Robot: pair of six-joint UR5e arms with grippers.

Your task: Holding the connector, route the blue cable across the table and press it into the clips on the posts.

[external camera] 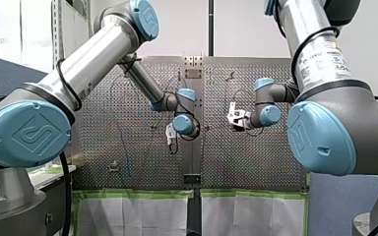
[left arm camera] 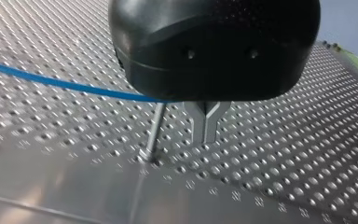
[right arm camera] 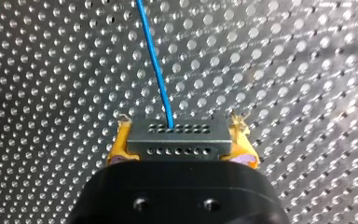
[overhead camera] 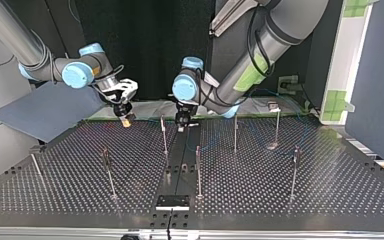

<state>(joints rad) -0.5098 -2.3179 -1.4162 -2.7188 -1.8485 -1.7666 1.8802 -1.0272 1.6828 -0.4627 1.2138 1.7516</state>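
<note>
My right gripper point(right arm camera: 181, 134) is shut on the grey connector point(right arm camera: 177, 145), which sits between its yellow pads point(right arm camera: 117, 147). The blue cable point(right arm camera: 156, 65) leaves the connector and runs ahead over the perforated table. In the left wrist view my left gripper point(left arm camera: 206, 125) has its metal fingers pressed together just above the table, beside a thin post point(left arm camera: 153, 135). The blue cable point(left arm camera: 51, 81) passes behind its black body, and I cannot tell whether it touches the fingers. In the top view my right gripper point(overhead camera: 125, 120) hangs left of my left gripper point(overhead camera: 181, 125).
Several thin clip posts stand on the perforated table point(overhead camera: 280, 200), among them one point(overhead camera: 164, 135) between the grippers and one point(overhead camera: 198, 170) nearer the camera. A black plate point(overhead camera: 172, 202) lies at the near edge. A blue-grey sheet point(overhead camera: 45, 112) lies at the top view's left.
</note>
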